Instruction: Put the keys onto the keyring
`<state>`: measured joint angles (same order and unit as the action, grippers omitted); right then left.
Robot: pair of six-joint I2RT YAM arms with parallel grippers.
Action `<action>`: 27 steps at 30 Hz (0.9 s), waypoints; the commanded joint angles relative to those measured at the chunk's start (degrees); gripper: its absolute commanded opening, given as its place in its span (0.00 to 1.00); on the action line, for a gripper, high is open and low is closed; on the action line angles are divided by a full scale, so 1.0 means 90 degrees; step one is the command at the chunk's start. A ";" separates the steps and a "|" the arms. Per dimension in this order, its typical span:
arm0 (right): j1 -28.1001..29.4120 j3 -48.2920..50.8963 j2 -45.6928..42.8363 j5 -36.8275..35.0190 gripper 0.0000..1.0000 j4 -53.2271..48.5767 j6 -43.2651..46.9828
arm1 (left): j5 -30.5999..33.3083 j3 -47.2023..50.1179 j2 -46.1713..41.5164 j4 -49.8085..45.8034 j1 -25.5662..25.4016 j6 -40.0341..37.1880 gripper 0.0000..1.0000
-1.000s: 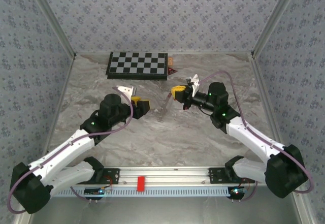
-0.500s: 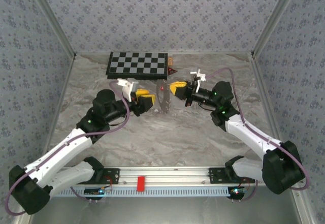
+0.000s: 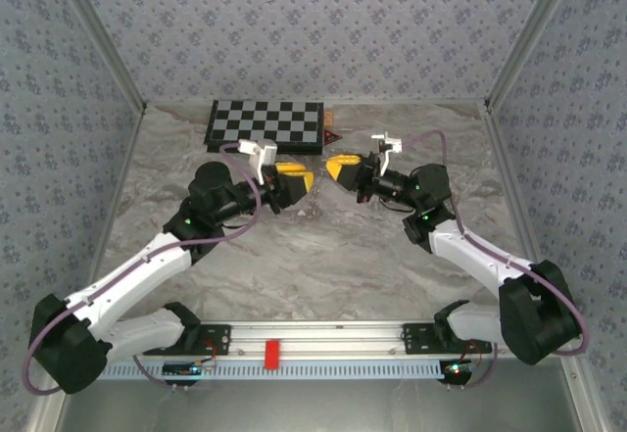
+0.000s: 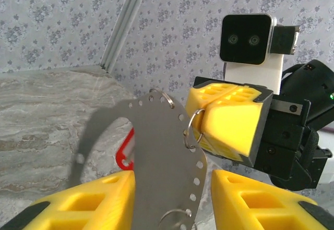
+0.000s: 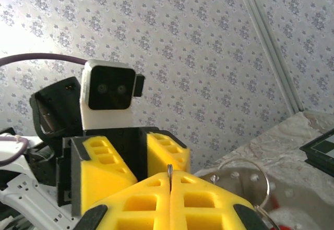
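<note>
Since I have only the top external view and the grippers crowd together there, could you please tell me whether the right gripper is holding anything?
Observer: Yes, the right gripper is shut on a small wire ring hooked at the edge of the keyring.
Operator: Thank you; where is the left gripper?
Observer: The left gripper is open just short of the keyring's flat perforated band; there is nothing between its fingers.
Operator: Is a key visible?
Observer: A red key head shows behind the band, its blade hidden.
</note>
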<state>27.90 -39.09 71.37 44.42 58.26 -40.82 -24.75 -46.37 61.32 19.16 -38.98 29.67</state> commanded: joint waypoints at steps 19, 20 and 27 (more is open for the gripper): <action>0.0205 0.0100 0.0038 -0.0001 0.00 0.0594 -0.0200 | -0.0431 -0.0357 0.0451 0.1127 -0.0108 0.0396 0.24; 0.0210 0.0103 0.0037 -0.0004 0.00 0.0606 -0.0194 | -0.0459 -0.0358 0.0469 0.1147 -0.0122 0.0394 0.20; 0.0220 0.0131 0.0055 -0.0020 0.00 0.0670 -0.0248 | -0.0521 -0.0371 0.0516 0.1201 -0.0204 0.0385 0.11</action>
<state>29.41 -38.26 71.70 44.38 60.40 -42.06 -27.90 -47.31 65.82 27.14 -40.29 33.41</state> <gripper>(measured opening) 0.040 0.127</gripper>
